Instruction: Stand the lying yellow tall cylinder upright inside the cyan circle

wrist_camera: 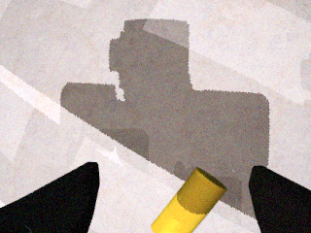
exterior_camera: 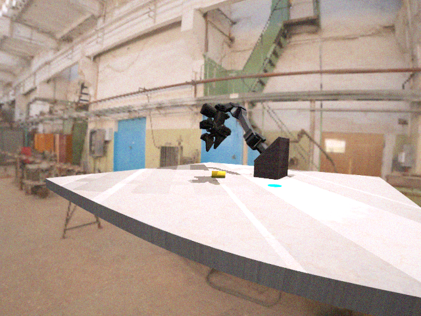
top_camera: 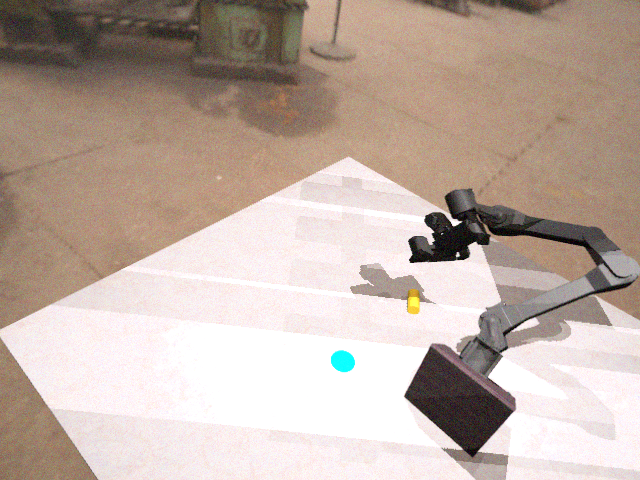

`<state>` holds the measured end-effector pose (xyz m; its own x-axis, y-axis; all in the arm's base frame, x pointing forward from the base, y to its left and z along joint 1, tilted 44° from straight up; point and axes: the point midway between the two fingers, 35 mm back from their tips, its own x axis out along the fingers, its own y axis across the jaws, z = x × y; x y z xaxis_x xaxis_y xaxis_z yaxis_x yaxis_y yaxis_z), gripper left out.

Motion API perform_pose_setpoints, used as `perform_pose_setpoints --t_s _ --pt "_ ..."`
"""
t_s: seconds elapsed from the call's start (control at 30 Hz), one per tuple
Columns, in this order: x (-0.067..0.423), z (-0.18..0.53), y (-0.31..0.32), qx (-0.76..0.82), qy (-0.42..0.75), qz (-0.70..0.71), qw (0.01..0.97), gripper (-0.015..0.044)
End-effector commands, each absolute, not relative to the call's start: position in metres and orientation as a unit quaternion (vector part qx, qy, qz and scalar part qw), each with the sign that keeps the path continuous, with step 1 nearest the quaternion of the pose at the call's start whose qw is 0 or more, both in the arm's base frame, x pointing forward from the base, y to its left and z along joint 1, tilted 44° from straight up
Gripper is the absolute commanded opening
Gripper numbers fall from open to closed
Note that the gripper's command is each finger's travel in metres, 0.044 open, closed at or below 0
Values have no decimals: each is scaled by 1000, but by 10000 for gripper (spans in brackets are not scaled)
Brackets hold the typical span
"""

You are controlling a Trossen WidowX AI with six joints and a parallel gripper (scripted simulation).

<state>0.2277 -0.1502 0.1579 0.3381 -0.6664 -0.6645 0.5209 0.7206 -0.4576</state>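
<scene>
I am observing the tool point(top_camera: 419, 242) hanging above the table point(exterior_camera: 163, 217), fingers spread fairly wide and gripping nothing. In the wrist view both dark fingers are framing the yellow cylinder point(wrist_camera: 189, 206) from above without touching it. The yellow cylinder point(top_camera: 413, 301) is lying on its side on the table, partly in the tool's shadow point(wrist_camera: 189, 123). The cyan circle point(top_camera: 342, 361) is sitting well apart from the cylinder, nearer the arm's dark base block point(top_camera: 459, 406). In the exterior view the tool point(exterior_camera: 212, 137) is pointing downward, well clear of the cylinder point(exterior_camera: 218, 174). I am seeing nothing lying between cylinder and circle point(exterior_camera: 274, 185).
</scene>
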Motion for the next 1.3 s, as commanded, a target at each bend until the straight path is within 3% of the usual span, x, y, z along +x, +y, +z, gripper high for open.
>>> perform_pose_setpoints --t_s 0.0,0.47,0.7,1.13,1.27 --pt "225 153 -149 -21 460 -410 787 309" --pt "217 150 -144 118 442 -609 648 309" --pt "218 145 -148 120 441 -611 646 309" --pt "202 72 -220 117 439 -613 646 309" --pt "202 72 -220 117 439 -613 646 204"
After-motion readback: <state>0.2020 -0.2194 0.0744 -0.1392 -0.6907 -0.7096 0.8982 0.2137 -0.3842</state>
